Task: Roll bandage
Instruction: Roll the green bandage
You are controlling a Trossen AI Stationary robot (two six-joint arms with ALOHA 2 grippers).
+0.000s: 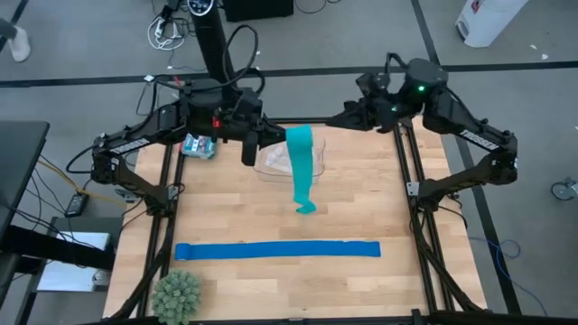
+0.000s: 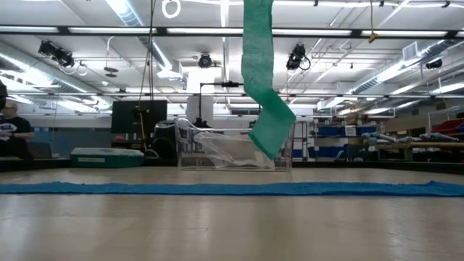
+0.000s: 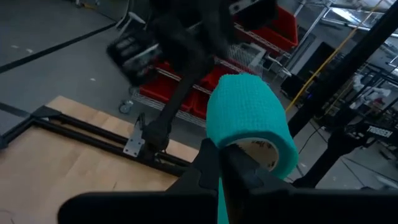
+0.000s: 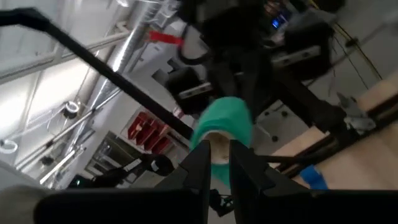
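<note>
The bandage is a teal roll held high over the table's far middle. Its loose strip hangs down from the roll, and the strip's kinked lower end seems to hang just clear of the wood. My left gripper reaches in from the left and is shut on the roll. My right gripper stands level at the roll's other end. Its fingers are a narrow gap apart, and in the high view it is a little off the roll. My left gripper pinches the wall of the roll at its open end, beside the beige core. Whether one finger is inside the core I cannot tell. The fingers come in level from the table's left. The roll is lifted clear and its tail hangs slack below.
A royal-blue strip lies flat across the near part of the table. A clear plastic container stands under the roll, with a small box to its left. A spiky green plant sits at the near left corner. A person sits beyond the table.
</note>
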